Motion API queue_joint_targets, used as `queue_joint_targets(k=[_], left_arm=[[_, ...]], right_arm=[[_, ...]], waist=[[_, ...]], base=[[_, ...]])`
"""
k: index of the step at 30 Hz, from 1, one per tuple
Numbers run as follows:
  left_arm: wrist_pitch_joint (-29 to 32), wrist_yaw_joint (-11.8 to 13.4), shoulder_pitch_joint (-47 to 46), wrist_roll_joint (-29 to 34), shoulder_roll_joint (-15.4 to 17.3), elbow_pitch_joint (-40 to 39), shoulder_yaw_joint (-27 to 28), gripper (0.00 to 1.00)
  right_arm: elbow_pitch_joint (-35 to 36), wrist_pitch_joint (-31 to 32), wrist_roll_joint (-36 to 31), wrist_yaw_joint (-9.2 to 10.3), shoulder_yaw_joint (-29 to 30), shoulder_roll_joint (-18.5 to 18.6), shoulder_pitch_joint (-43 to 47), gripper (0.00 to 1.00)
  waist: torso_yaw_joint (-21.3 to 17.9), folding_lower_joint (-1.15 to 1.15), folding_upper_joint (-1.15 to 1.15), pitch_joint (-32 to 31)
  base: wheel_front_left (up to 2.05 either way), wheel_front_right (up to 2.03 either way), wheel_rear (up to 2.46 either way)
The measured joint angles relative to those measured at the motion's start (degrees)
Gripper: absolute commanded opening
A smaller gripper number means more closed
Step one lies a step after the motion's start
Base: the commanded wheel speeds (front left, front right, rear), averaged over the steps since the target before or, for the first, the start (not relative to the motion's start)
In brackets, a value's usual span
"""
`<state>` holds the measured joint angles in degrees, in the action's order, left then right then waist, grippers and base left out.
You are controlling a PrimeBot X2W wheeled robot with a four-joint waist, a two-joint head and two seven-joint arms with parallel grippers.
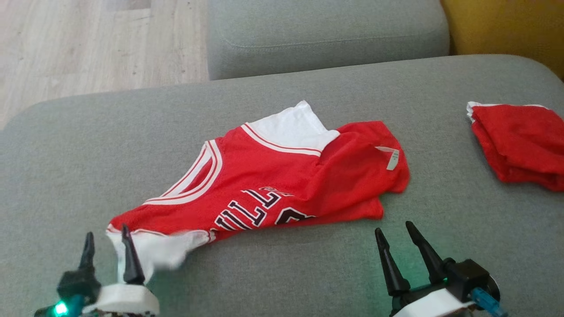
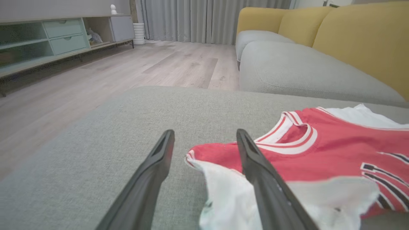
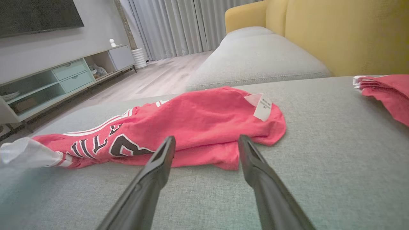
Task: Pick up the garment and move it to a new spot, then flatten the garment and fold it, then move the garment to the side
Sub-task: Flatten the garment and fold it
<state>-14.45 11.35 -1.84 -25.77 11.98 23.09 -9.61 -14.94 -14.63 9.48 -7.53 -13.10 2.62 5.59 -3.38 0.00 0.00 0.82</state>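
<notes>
The red jersey (image 1: 282,176) lies crumpled on the gray sofa seat (image 1: 264,273), just ahead of both tools. The left tool (image 1: 107,230) is wide, with a white sleeve (image 2: 223,191) between its fingers (image 2: 159,166). The right tool (image 1: 393,226) is wide and empty. The cloth looks soft, light and floppy. Pinch the corners.

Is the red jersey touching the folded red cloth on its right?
Apart. The head view shows bare grey cushion between the jersey and the folded cloth.
</notes>
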Motion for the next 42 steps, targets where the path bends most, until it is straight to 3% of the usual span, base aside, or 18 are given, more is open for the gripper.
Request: queue_joint_targets(k=[5,18,27,30,34,37,38,39,41,42], left_arm=[[0.0,2.46,1.63,7.27,0.02,-1.19,-1.21,1.0],[0.0,4.78,8.98,7.75,0.05,1.79,0.18,1.0],[0.01,1.67,12.84,7.12,-3.1,1.2,-0.87,1.0],[0.0,1.65,12.8,7.17,-3.94,2.58,-1.26,1.0],[-0.09,-0.54,11.67,4.95,-4.48,5.8,-0.85,1.0],[-0.35,-1.56,10.01,4.08,-4.9,8.11,-0.58,0.77],[-0.54,-2.0,9.62,4.07,-4.93,8.65,-0.41,0.55],[-0.54,-2.0,9.62,4.07,-4.93,8.65,-0.41,0.44],[-0.75,-2.87,8.7,4.01,-4.98,9.94,-0.05,0.0],[-0.75,-3.36,8.34,3.89,-4.98,10.43,-0.02,0.0]], right_arm=[[-0.1,0.0,0.02,0.0,-0.56,0.0,-0.01,1.0],[0.15,0.0,0.65,0.0,-0.55,0.0,-0.32,1.0],[0.14,0.0,0.7,0.0,-0.08,0.0,-0.35,1.0],[0.12,0.0,0.68,0.0,0.0,0.0,-0.37,1.0],[0.08,0.0,0.6,0.0,-0.01,0.0,-0.49,1.0],[0.03,0.0,0.6,0.0,-0.03,0.0,-0.62,1.0],[0.02,0.0,0.6,0.0,-0.03,0.0,-0.65,1.0],[0.02,0.0,0.6,0.0,-0.03,0.0,-0.65,1.0],[-0.09,0.0,0.6,0.0,-0.03,0.0,-0.65,1.0],[-0.18,0.0,0.6,0.0,-0.02,0.0,-0.65,1.0]], waist=[[0.64,0.0,0.0,-0.2],[0.0,0.0,0.0,2.42],[0.6,0.0,0.0,3.05],[0.98,0.0,0.0,3.17],[1.24,0.0,0.0,3.21],[1.25,0.0,0.0,3.1],[1.25,0.0,0.0,3.02],[1.25,0.0,0.0,3.02],[1.24,0.0,0.0,2.84],[1.23,0.0,0.0,2.74]], base=[[0.0,0.0,0.0],[0.0,0.0,0.0],[0.0,0.0,0.0],[0.0,0.0,0.0],[0.0,0.0,0.0],[0.0,0.0,0.0],[0.0,0.0,0.0],[0.0,0.0,0.0],[0.0,0.0,0.0],[0.0,0.0,0.0]])
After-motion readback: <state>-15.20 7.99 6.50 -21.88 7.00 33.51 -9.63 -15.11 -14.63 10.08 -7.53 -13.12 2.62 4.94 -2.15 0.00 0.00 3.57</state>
